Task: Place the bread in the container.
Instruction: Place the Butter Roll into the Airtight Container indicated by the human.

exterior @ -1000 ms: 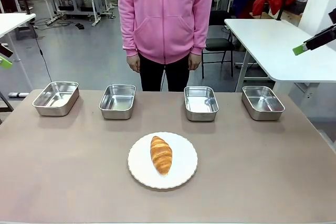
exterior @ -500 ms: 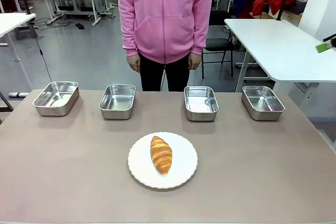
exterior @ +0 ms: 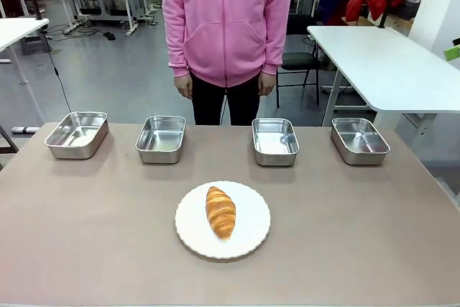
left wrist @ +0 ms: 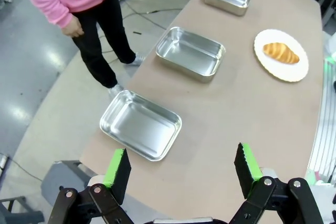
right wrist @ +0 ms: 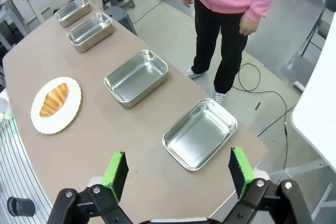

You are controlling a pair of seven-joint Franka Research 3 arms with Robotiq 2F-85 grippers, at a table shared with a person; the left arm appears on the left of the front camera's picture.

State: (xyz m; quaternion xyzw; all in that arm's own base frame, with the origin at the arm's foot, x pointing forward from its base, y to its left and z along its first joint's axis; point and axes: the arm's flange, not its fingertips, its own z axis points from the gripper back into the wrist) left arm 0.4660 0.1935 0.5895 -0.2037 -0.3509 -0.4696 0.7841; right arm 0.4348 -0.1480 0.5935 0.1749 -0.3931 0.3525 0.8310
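The croissant [exterior: 221, 211] lies on the white plate [exterior: 253, 229], lower centre of frame; left hand [left wrist: 181, 157] and right hand [right wrist: 177, 161] both spread wide.

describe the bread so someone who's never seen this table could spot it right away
On the brown table, a row of four steel trays lines the far side. Nearer the robot, opposite the row's middle, sits a round white plate, and the bread lies on it. It is the only golden-brown, ridged thing there.

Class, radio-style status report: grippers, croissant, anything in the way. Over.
Left gripper open, empty. Right gripper open, empty. Croissant on white plate, untouched. Four steel trays empty; nothing between them and plate.
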